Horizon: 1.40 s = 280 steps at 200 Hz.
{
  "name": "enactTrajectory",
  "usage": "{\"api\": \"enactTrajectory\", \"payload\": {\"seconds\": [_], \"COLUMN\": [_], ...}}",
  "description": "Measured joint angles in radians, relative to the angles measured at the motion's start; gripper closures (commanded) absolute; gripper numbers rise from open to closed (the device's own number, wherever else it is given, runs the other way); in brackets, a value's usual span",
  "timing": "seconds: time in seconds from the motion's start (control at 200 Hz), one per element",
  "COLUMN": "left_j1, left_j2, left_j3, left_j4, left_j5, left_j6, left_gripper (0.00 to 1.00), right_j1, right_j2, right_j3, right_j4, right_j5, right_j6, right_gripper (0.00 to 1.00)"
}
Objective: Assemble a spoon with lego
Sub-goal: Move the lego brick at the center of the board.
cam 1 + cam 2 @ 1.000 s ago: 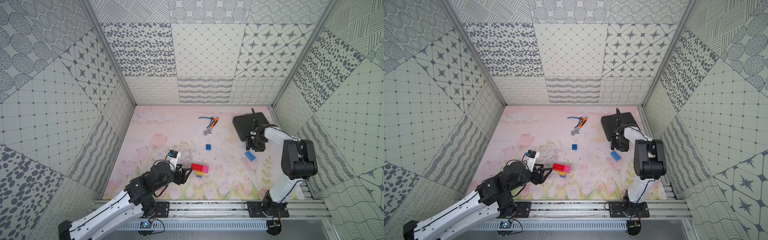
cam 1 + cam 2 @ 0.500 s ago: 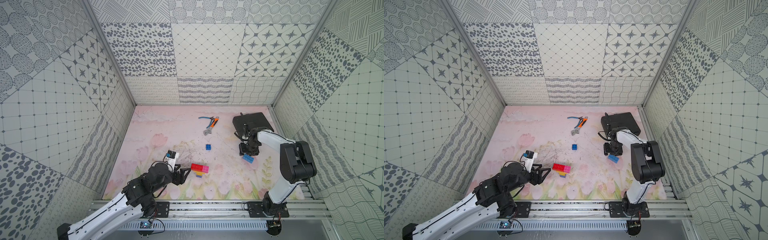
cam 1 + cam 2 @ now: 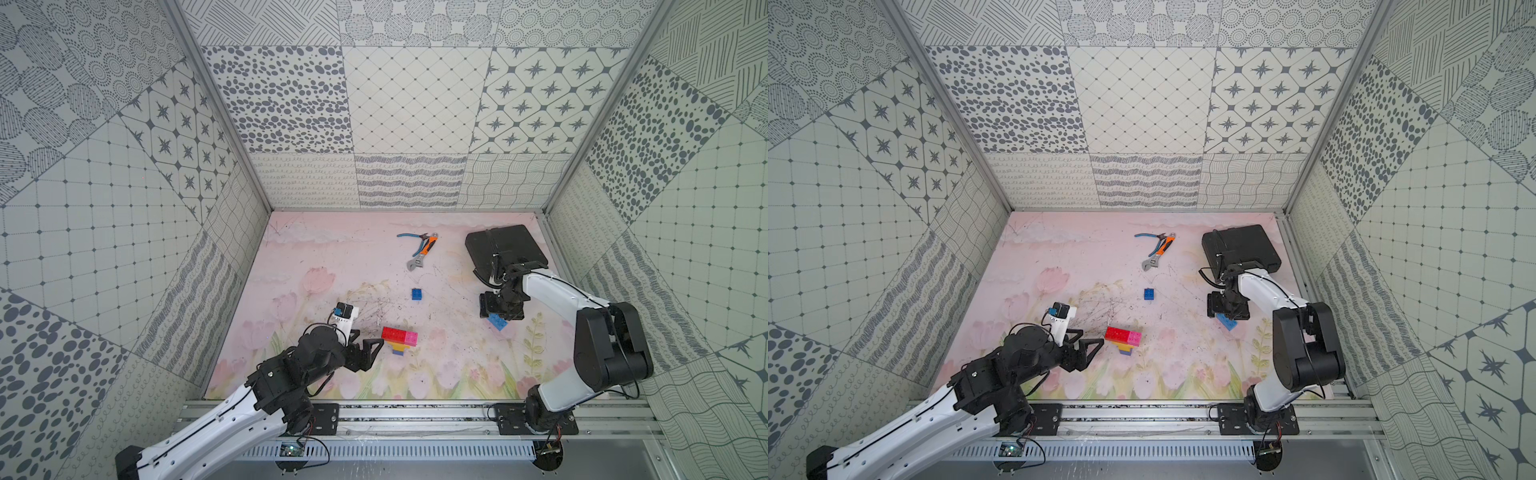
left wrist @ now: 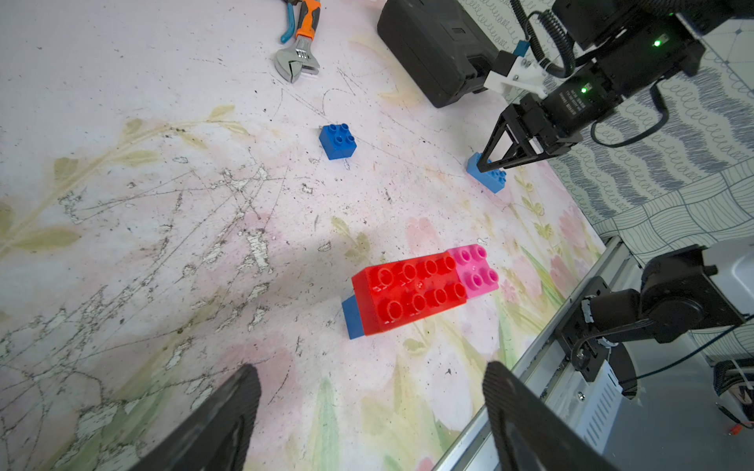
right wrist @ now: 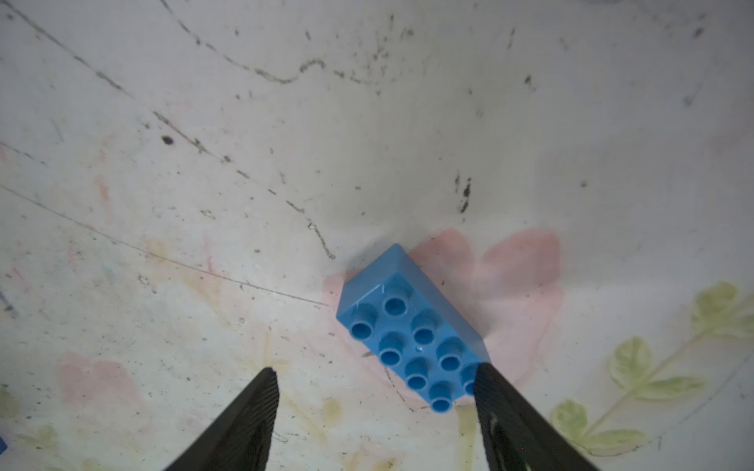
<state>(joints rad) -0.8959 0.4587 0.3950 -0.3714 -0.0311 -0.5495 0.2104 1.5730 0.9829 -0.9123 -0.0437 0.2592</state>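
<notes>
My left hand [image 4: 369, 369] stands wide and empty, low over the desk [image 4: 163, 204], just short of the spoon [image 4: 412, 293], a stacked cluster of red, pink, yellow and blue. My right hand [image 5: 375, 371] is spread too, one finger at the end of the light blue brick [image 5: 408, 334]; I can't tell if it touches. A dark blue brick [image 3: 417, 294] sits apart. The pink floral surface is scratched and flaking, and grey-patterned tile walls [image 3: 411, 99] box it in
</notes>
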Motion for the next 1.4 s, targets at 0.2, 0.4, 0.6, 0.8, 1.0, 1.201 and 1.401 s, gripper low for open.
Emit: {"api": "enactTrajectory", "payload": {"seconds": [0.2,0.4,0.6,0.8,1.0,1.201,1.401], "left_j1": [0.000,0.000,0.000,0.000,0.000,0.000,0.000], "left_j2": [0.048,0.042,0.026,0.002,-0.022,-0.048,-0.070], "left_j3": [0.008,0.010,0.010,0.010,0.010,0.010,0.010], "left_j4": [0.018,0.025,0.025,0.024,0.023,0.009,-0.007], "left_j5": [0.018,0.022,0.022,0.021,0.021,0.021,0.021], "left_j6": [0.003,0.003,0.003,0.003,0.003,0.002,0.002], "left_gripper": [0.12,0.12,0.12,0.12,0.12,0.14,0.14], "right_j1": [0.052,0.076,0.073,0.021,-0.119,-0.198,-0.342], "right_j2": [0.011,0.012,0.000,-0.113,-0.193,-0.195,-0.193], "right_j3": [-0.003,-0.013,-0.014,-0.014,-0.071,-0.133,-0.150], "right_j4": [-0.001,-0.003,-0.018,-0.032,0.005,0.041,0.093], "right_j5": [0.011,0.016,0.031,0.056,-0.008,-0.090,-0.142], "right_j6": [0.025,0.043,0.064,0.097,0.126,0.161,0.183], "right_gripper": [0.33,0.29,0.25,0.23,0.45,0.76,0.80]}}
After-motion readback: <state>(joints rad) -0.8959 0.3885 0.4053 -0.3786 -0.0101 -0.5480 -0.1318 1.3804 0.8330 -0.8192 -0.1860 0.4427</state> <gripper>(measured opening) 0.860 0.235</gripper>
